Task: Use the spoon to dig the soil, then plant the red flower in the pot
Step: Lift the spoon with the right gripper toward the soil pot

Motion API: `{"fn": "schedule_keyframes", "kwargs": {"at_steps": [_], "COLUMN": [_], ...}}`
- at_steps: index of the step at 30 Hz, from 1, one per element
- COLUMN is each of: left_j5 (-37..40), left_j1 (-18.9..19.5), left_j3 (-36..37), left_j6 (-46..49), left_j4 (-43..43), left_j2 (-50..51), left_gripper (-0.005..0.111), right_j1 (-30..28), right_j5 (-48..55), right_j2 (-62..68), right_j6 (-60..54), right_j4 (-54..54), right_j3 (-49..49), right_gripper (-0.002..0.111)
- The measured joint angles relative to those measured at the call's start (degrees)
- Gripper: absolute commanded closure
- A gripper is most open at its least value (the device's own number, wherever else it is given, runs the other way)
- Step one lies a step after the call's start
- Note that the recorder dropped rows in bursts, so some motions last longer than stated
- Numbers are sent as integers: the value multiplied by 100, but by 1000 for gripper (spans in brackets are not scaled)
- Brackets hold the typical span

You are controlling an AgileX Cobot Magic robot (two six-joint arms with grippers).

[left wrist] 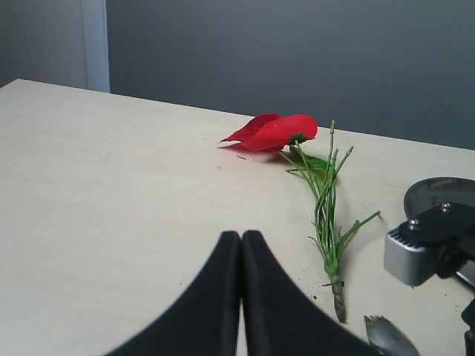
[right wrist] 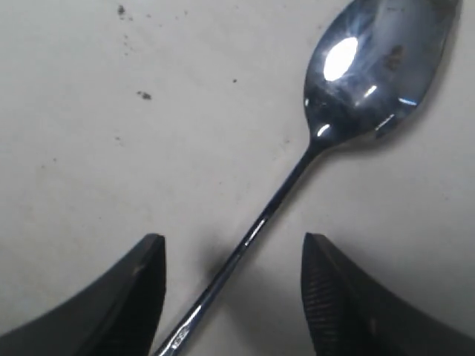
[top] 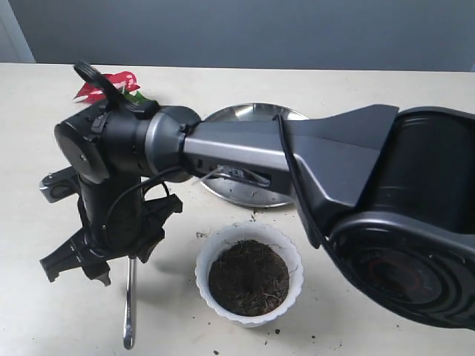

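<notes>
I am at the point of picking up the slim shiny silver metal spoon (right wrist: pixel 297 174), which lies flat on the pale tabletop (right wrist: pixel 111 163) just beside the small white pot with the scalloped rim (top: pixel 249 274). To do this well I judge I should come straight down with the thin handle centred between my right jaws (right wrist: pixel 231 285), close across its narrow width and not along it, and grip far enough from the oval bowl that the bowl stays free to dig. A handle this thin and smooth looks likely to roll or slip on the flat surface, so the tips need to reach right to the tabletop before closing.

My right jaws are spread wide, one on each side of the handle, touching nothing that I can see; the spoon is not yet held. My left jaws (left wrist: pixel 241 248) are pressed together with nothing between them, hovering well above bare tabletop.

The dark brown crumbly soil (top: pixel 248 277) fills the pot, undug by the look of it. The red artificial flower with thin green stems (left wrist: pixel 300 159) lies on its side on the tabletop, well apart from the pot. A round steel plate (top: pixel 245 115) sits behind my arm.
</notes>
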Motion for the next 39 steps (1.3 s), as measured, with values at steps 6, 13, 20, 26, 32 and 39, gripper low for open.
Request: {"fn": "schedule_keyframes", "kwargs": {"at_steps": [6,13,20,26,32,39], "left_j5": [0,0,0,0,0,0], "left_j1": [0,0,0,0,0,0], "left_j3": [0,0,0,0,0,0], "left_j6": [0,0,0,0,0,0], "left_j4": [0,0,0,0,0,0], "left_j2": [0,0,0,0,0,0], "left_gripper": [106,106,106,106,106,106], "right_j1": [0,208,301,301,301,301], "right_j5": [-344,-344,-120,-85,-85,-85], "right_j2": [25,25,25,25,13,-495], "right_j6": [82,539,786,832,832,766], "right_j4": [27,-287,-487,-508,-511,-674], "right_j3": [329,351,351,351,351,356], "right_gripper": [56,56,96,109,109,109]}}
